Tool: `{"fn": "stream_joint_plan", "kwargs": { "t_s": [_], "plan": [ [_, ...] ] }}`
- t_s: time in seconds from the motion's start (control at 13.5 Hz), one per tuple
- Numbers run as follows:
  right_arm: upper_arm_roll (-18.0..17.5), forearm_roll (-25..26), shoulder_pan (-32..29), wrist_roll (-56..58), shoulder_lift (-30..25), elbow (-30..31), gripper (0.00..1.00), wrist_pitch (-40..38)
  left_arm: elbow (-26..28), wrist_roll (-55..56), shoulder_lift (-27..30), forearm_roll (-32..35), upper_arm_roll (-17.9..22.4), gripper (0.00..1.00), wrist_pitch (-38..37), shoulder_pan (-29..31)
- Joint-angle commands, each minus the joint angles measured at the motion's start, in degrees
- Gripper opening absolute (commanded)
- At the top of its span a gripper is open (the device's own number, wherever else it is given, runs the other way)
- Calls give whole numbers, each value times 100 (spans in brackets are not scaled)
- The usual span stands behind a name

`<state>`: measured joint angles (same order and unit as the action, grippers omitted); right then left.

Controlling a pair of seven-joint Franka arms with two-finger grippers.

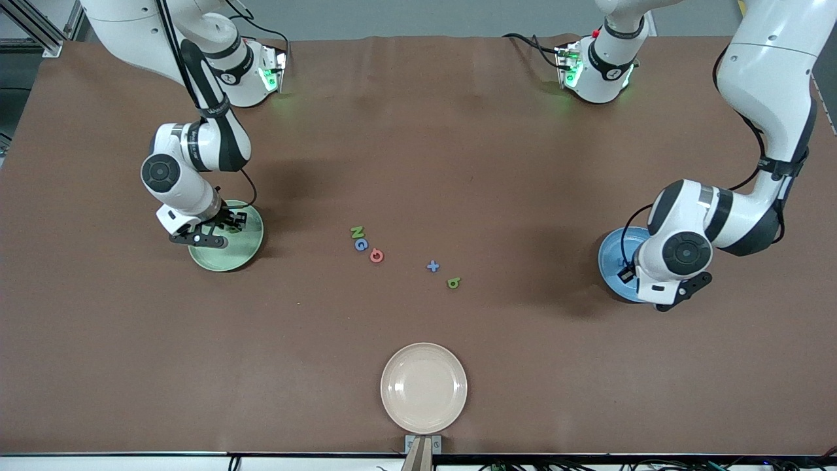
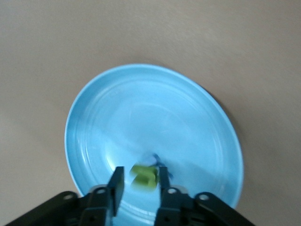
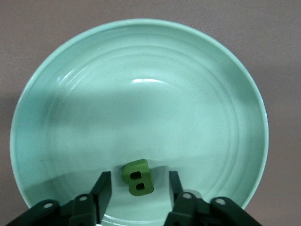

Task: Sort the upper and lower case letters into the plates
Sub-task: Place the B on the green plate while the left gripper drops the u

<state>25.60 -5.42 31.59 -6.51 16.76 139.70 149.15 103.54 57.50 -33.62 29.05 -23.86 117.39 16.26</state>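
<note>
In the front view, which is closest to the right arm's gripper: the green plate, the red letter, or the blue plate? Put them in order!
Counting from the right gripper:
1. Pale green plate, right under it.
2. Red letter, mid-table among the loose letters.
3. Blue plate, at the left arm's end, under the left gripper.

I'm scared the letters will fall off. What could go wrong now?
The green B sits well inside the green plate between the right gripper's open fingers, so lifting off might nudge it out. The left gripper over the blue plate has a small green piece between its fingers; it might stick or bounce.
</note>
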Motion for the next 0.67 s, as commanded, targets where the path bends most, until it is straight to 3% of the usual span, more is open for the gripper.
{"fn": "stream_joint_plan", "kwargs": {
  "t_s": [0.0, 0.22, 0.59],
  "plan": [
    [-29, -38, 31, -113, -348, -275, 100, -682, -9, -2, 48, 101, -84, 100, 65, 36],
    [-90, -64, 459, -1146, -551, -872, 100, -1554, -228, 819, 5, -135, -565, 100, 21, -166],
    [-117, -556, 1593, -3283, -289, -1383, 100, -1425, -1097, 2666, -680, -497, -690, 100, 65, -1412]
  ]
}}
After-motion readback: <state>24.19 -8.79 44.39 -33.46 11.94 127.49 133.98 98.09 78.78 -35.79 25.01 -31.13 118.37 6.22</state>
